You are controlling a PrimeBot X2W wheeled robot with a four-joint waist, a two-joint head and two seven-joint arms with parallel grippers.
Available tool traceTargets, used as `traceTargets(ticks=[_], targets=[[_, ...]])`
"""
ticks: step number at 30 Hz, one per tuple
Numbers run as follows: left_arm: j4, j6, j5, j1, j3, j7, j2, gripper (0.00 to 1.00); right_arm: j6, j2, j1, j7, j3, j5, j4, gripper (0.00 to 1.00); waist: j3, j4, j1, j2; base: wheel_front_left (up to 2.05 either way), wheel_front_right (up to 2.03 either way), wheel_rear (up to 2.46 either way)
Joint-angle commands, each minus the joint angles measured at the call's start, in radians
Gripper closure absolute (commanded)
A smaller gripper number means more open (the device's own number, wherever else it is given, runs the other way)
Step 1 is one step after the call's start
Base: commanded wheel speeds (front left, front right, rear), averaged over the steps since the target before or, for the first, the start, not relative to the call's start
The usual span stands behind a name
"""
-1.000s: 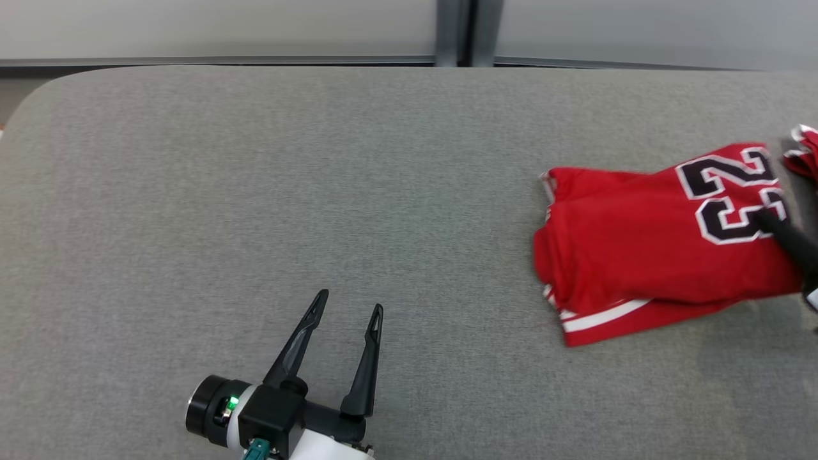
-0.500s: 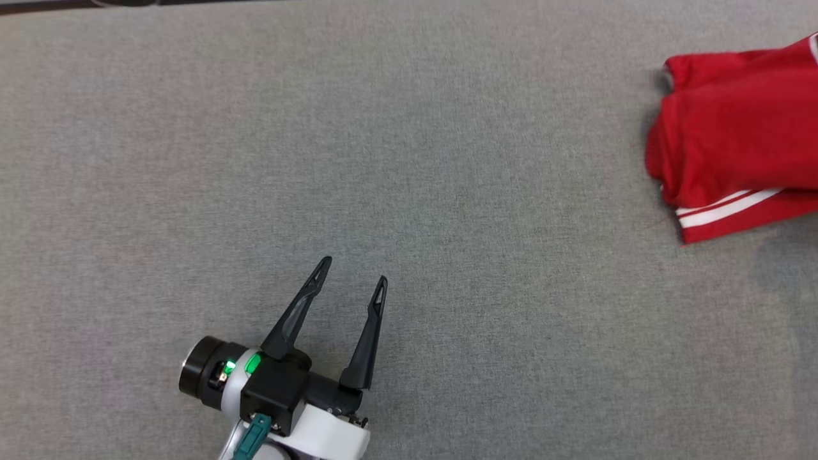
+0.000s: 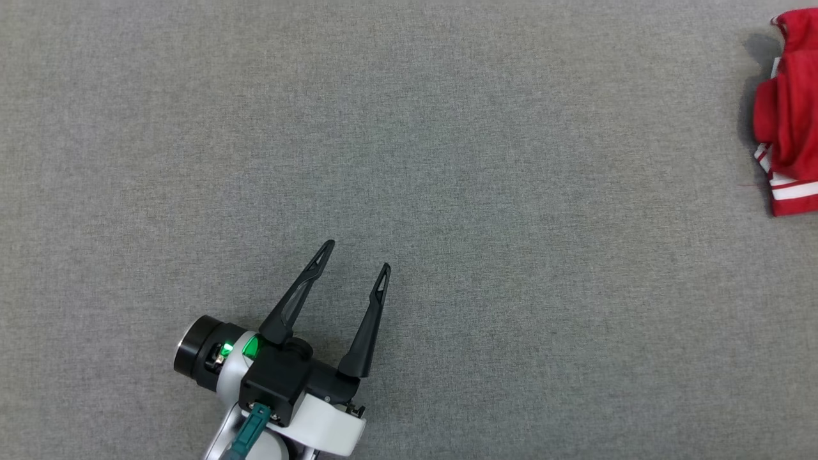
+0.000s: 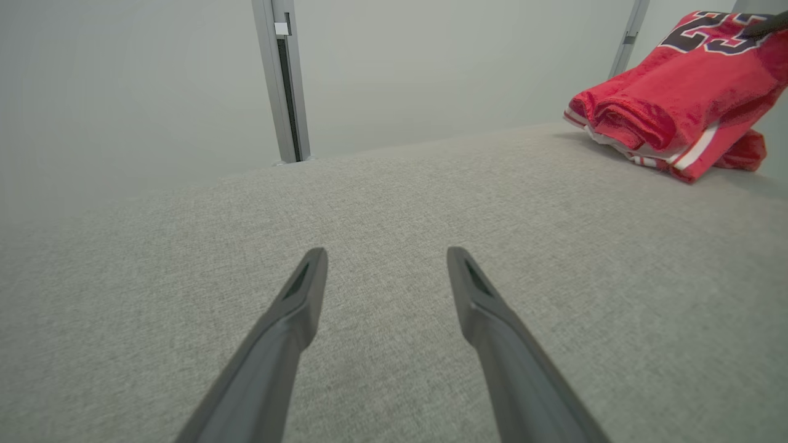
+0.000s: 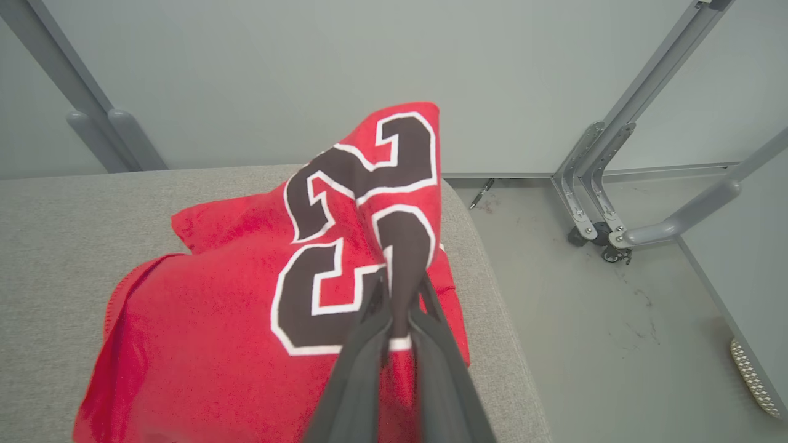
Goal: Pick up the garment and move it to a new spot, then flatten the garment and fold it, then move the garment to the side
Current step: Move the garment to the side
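The garment (image 5: 246, 314) is a red jersey with black-and-white numbers and white trim, folded into a bundle. In the head view its folded edge (image 3: 789, 128) lies at the far right; in the left wrist view the jersey (image 4: 671, 104) is at the upper right. My right gripper (image 5: 399, 284) is shut on a fold of the jersey across the number print, near the grey surface's right end. My left gripper (image 3: 354, 259) stands open over bare grey cloth at the lower left, far from the jersey, and its fingers (image 4: 301, 295) hold nothing.
The grey fabric surface (image 3: 447, 160) stretches wide between the left gripper and the jersey. Its rounded right end (image 5: 492, 283) drops to a grey floor with a metal wheeled frame (image 5: 600, 203). Pale wall panels and a metal post (image 4: 284, 80) stand behind.
The head camera has swung down and left, so the jersey now sits at the picture's right edge and the back wall has left the view. The left gripper stays open in much the same pose.
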Motion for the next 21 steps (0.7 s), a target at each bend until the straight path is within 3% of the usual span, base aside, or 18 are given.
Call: traceTargets(ticks=[1, 2, 3, 4, 5, 6, 12, 15, 18, 20, 21], targets=[[-0.002, -0.004, 0.008, -0.018, 0.000, 0.000, 0.008, 0.00, -0.001, 0.011, -0.018, -0.023, 0.005, -0.031, 0.034, 1.00, 0.005, 0.002, 0.0000, 0.0000, 0.00, 0.00, 0.00], [-0.002, -0.005, 0.007, -0.019, -0.001, 0.000, 0.009, 0.00, -0.001, 0.022, -0.027, -0.045, 0.011, -0.066, 0.074, 0.73, 0.008, 0.004, 0.0000, 0.0000, 0.00, 0.00, 0.00], [0.000, -0.008, 0.007, -0.020, -0.003, 0.000, 0.010, 0.00, -0.001, 0.041, -0.037, -0.065, 0.017, -0.096, 0.118, 0.82, 0.010, 0.006, 0.0000, 0.0000, 0.00, 0.00, 0.00], [0.001, -0.009, 0.008, -0.022, -0.005, 0.000, 0.010, 0.00, -0.001, 0.064, -0.050, -0.087, 0.018, -0.128, 0.169, 0.80, 0.011, 0.009, 0.0000, 0.0000, 0.00, 0.00, 0.00], [0.003, -0.009, 0.009, -0.024, -0.009, 0.000, 0.010, 0.00, -0.001, 0.085, -0.067, -0.114, 0.011, -0.157, 0.230, 0.20, 0.012, 0.013, 0.0000, 0.0000, 0.00, 0.00, 0.00], [0.005, -0.009, 0.009, -0.027, -0.012, 0.000, 0.010, 0.00, -0.001, 0.107, -0.087, -0.147, 0.001, -0.192, 0.296, 0.00, 0.012, 0.017, 0.0000, 0.0000, 0.00, 0.00, 0.00], [0.006, 0.006, -0.009, -0.034, -0.021, 0.000, 0.003, 0.00, -0.001, 0.213, -0.207, -0.384, 0.004, -0.459, 0.585, 0.00, -0.004, 0.044, 0.0000, 0.0000, 0.00, 0.00, 0.00], [0.014, 0.014, -0.021, -0.022, -0.018, 0.000, -0.001, 0.00, -0.001, 0.297, -0.243, -0.428, -0.029, -0.550, 0.626, 0.00, -0.026, 0.051, 0.0000, 0.0000, 0.00, 0.00, 0.00], [0.025, 0.025, -0.041, -0.004, -0.016, 0.000, -0.005, 0.00, -0.001, 0.362, -0.185, -0.430, -0.144, -0.639, 0.497, 0.00, -0.062, 0.058, 0.0000, 0.0000, 0.00, 0.00, 0.00], [0.028, 0.038, -0.051, 0.005, -0.011, 0.000, -0.008, 0.00, -0.001, 0.449, -0.075, -0.427, -0.251, -0.702, 0.395, 0.00, -0.095, 0.063, 0.0000, 0.0000, 0.00, 0.00, 0.00], [0.034, 0.048, -0.068, 0.018, -0.005, 0.000, -0.010, 0.00, -0.001, 0.550, 0.038, -0.427, -0.363, -0.764, 0.291, 0.00, -0.134, 0.067, 0.0000, 0.0000, 0.00, 0.00, 0.00]])
